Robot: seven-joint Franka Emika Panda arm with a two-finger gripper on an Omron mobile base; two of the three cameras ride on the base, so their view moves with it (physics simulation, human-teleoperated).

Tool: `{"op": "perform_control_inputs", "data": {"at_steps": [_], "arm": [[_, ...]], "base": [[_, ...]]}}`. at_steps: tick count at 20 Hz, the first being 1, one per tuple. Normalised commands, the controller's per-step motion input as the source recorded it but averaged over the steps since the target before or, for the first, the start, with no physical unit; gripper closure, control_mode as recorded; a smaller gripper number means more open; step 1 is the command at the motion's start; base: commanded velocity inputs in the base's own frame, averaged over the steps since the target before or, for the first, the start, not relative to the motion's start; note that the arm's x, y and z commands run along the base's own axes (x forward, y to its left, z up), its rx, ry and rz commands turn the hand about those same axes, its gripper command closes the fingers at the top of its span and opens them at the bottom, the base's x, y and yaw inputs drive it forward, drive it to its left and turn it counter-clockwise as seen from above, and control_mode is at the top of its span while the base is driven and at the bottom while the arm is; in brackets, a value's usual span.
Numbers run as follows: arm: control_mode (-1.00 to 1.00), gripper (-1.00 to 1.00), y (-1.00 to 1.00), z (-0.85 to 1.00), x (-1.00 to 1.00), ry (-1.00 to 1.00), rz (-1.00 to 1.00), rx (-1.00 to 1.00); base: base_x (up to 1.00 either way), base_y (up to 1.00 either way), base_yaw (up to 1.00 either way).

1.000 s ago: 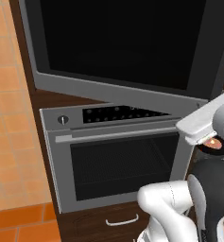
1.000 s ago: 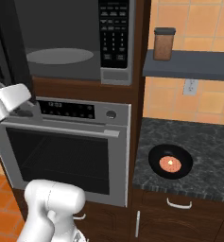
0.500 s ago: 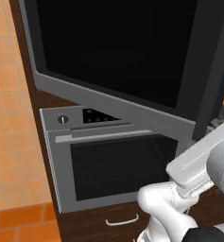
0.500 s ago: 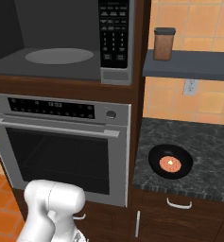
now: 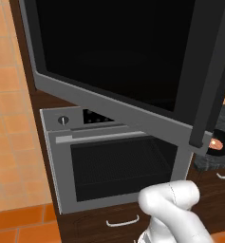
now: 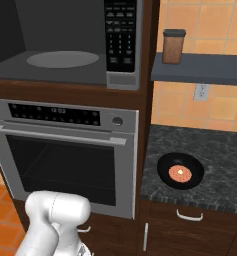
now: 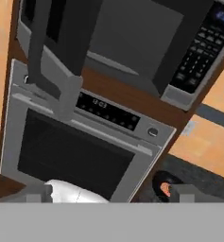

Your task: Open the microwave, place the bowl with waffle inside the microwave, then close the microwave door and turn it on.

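Note:
The microwave [image 6: 121, 75] stands open above the oven, showing its grey cavity and round turntable [image 6: 62, 59]. The microwave door [image 5: 109, 52] is swung out wide to the left, its slim dark handle [image 5: 206, 95] at the free edge. A black bowl [image 6: 180, 171] holding the waffle [image 6: 180, 173] sits on the dark counter to the right of the oven. In the hand view my gripper [image 7: 112, 194] is open, its fingertips [image 7: 37, 193] far apart with nothing between them. It looks at the door [image 7: 61, 42], the cavity and the bowl [image 7: 163, 183] from a distance.
A silver oven [image 6: 65, 150] with a bar handle fills the space under the microwave. A brown jar [image 6: 173, 46] stands on a dark shelf above the counter. The keypad [image 6: 121, 35] is at the cavity's right. My arm's white elbow [image 5: 173, 204] is low in front of the oven.
My hand has left the door's handle and dropped away from the front of the microwave. The door has swung further open. The fingers have spread apart.

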Motion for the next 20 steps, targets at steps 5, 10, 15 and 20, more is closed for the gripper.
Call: {"op": "perform_control_inputs", "data": {"at_steps": [5,10,15,20], "arm": [[-1.00,-1.00,-0.68,0.45,0.30,0.45,0.25,0.48],[-1.00,-1.00,0.04,0.15,0.98,0.47,0.47,0.45],[-1.00,-1.00,0.01,-0.14,0.97,0.01,0.39,0.59],[-1.00,-1.00,0.13,-0.43,0.63,-0.10,0.11,0.66]], "base": [[0.00,0.00,0.00],[0.00,0.00,0.00],[0.00,0.00,0.00],[0.00,0.00,0.00]]}}
